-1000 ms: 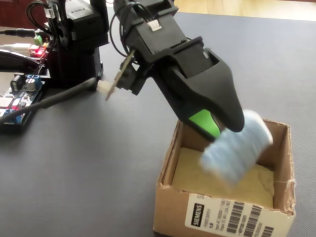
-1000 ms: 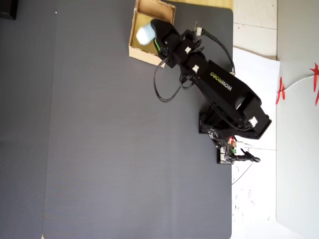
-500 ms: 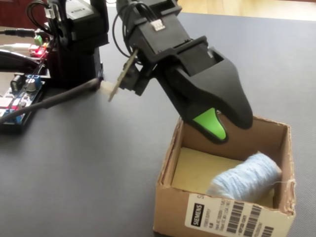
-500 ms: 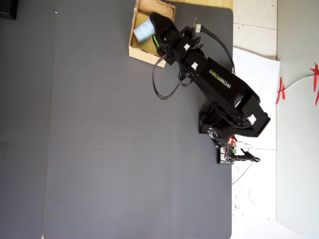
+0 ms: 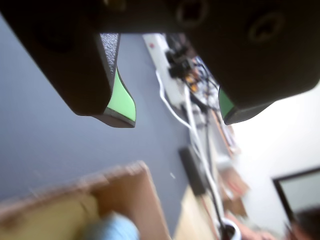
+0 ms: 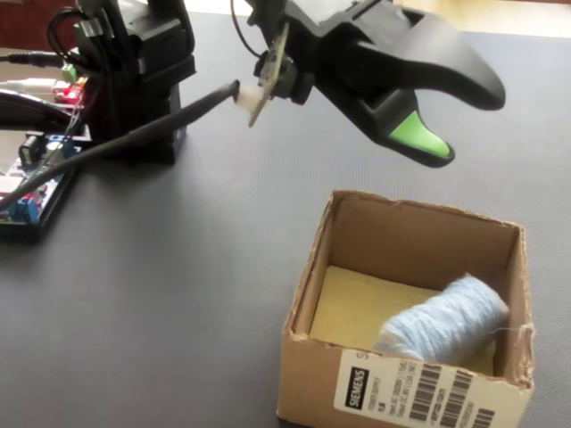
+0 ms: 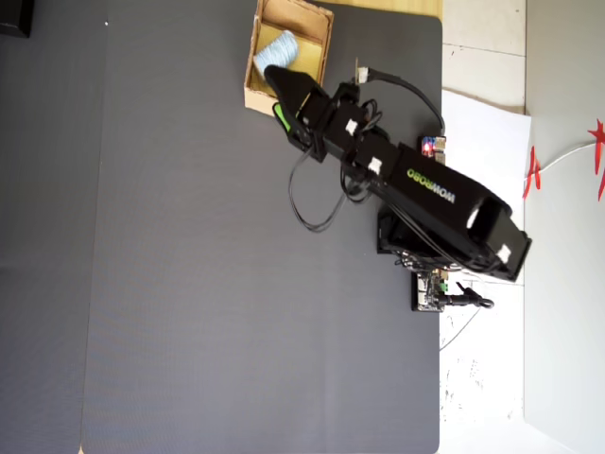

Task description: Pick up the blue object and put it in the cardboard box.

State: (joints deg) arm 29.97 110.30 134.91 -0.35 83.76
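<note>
The blue object [image 6: 443, 323], a pale yarn-like cylinder, lies on its side inside the cardboard box [image 6: 308, 370], against the right wall as the fixed view shows it. The overhead view shows the blue object [image 7: 278, 47] in the box [image 7: 308, 43] at the mat's top edge. My gripper [image 6: 467, 123] hangs open and empty above the box's far side, green pads showing. From above, the gripper [image 7: 275, 96] sits over the box's lower edge. In the wrist view the gripper [image 5: 175, 112] gapes wide, with the box wall [image 5: 131, 186] and the blurred blue object [image 5: 113, 229] below.
The arm's base [image 6: 143, 80] stands at the back left of the fixed view, with a circuit board [image 6: 31, 183] and a black cable [image 6: 134, 143] beside it. The dark grey mat [image 7: 189, 284] ends at the right on a white surface [image 7: 482, 123].
The blue object dropped from the jaws into the box and now lies still. The gripper has risen and drawn back from the box, staying open.
</note>
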